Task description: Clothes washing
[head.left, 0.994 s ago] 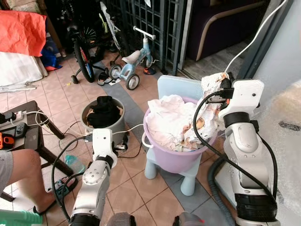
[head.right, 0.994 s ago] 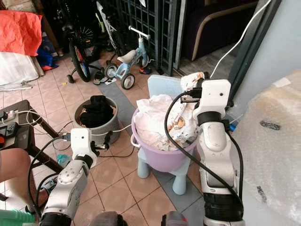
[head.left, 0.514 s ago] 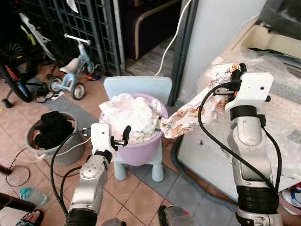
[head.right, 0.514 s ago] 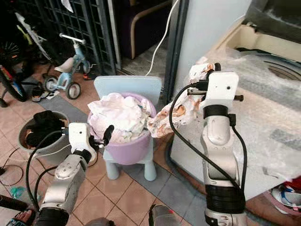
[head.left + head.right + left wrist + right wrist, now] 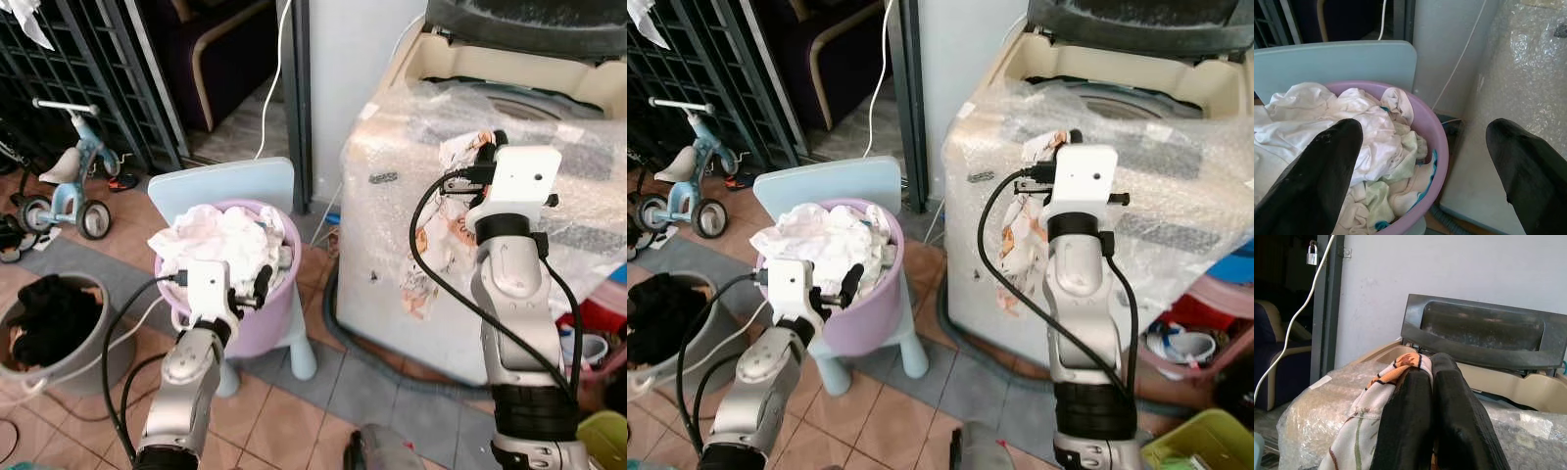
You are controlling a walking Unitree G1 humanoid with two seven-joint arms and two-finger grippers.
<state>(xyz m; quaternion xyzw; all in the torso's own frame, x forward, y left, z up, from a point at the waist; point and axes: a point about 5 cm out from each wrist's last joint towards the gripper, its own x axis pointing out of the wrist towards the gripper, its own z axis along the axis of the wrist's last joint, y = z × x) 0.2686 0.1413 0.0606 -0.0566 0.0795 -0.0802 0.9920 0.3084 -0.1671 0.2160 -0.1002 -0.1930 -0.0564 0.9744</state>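
Laundry run, mid-transfer. Right gripper (image 5: 487, 149) sits upper right of the frame, pinched tight on a patterned cloth (image 5: 438, 230) that dangles down the front of the bubble-wrapped washing machine (image 5: 392, 245). In the right wrist view the two black fingers (image 5: 1415, 426) are pressed together with the fabric poking out beside them, and the machine's dark lid (image 5: 1484, 335) stands open behind.

Left gripper (image 5: 257, 284) is lower left, fingers spread wide, holding nothing, hovering just at the rim of the purple basin (image 5: 279, 308), which sits on a pale blue chair (image 5: 230, 186) and is heaped with white laundry (image 5: 220, 235).

What could go sideways, as I see it:
- the cloth hangs low against the machine's front, so if the arm goes forward without lifting first, the tail probably drags on the bubble wrap or catches the top edge instead of dropping into the tub
- the grip looks like it's on a small pinch of fabric, so a snag could pull it free onto the tiled floor (image 5: 294, 411)
- the left gripper is close enough to the basin that a body turn could nudge it off the little chair
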